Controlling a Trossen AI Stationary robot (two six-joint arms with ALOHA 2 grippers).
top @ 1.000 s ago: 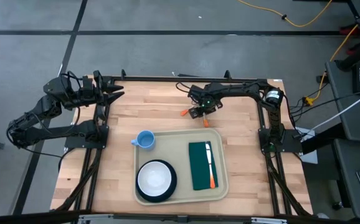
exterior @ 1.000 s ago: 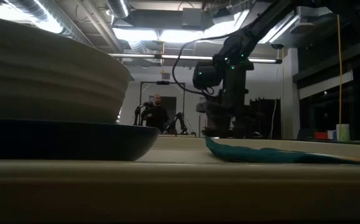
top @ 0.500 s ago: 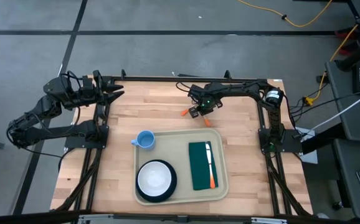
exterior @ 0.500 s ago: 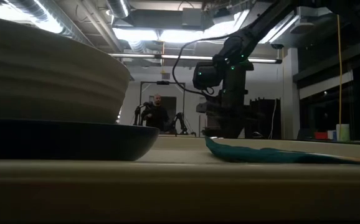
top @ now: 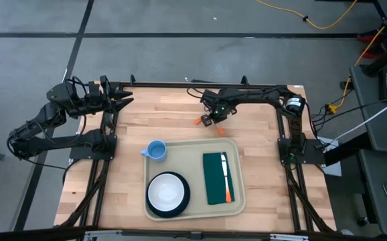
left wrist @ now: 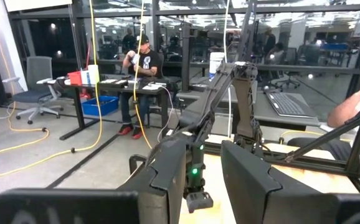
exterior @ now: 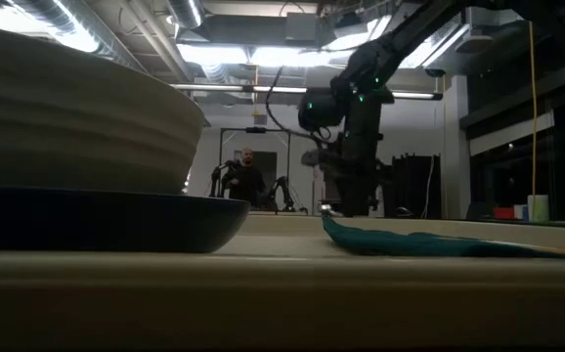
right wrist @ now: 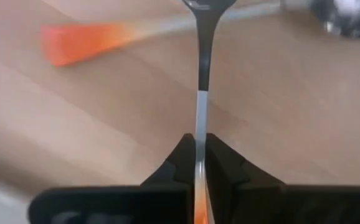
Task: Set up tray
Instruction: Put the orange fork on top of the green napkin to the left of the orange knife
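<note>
My right tool (top: 211,118) is clamped on a piece of cutlery (right wrist: 200,134) with an orange handle; in the right wrist view its thin metal stem runs straight out from between my two closed fingers (right wrist: 181,163), though I cannot tell whether its blurred head is a spoon or a fork. The tool sits just beyond the far edge of the tray (top: 193,148), over bare wood of the table (top: 160,114). A second orange-handled utensil (right wrist: 80,43) lies on the wood just beside my tool, also beyond the tray's far edge. The tray itself is a large cream rectangle lying flat in the near middle of the table. On it, toward its right side, a dark green napkin (top: 215,178) lies lengthwise, with another orange-handled utensil (top: 226,179) resting along the napkin's right edge. At the tray's near left corner a dark plate (top: 167,211) carries a white bowl (top: 166,191). A small blue cup (top: 155,150) stands on the tray, in its far left corner. My left tool (top: 122,101) waits well away from the tray at the table's far left corner, its fingers (left wrist: 255,180) partly apart and holding nothing. Beyond the table, a person (left wrist: 141,62) sits at a desk (left wrist: 114,84) in the room.
</note>
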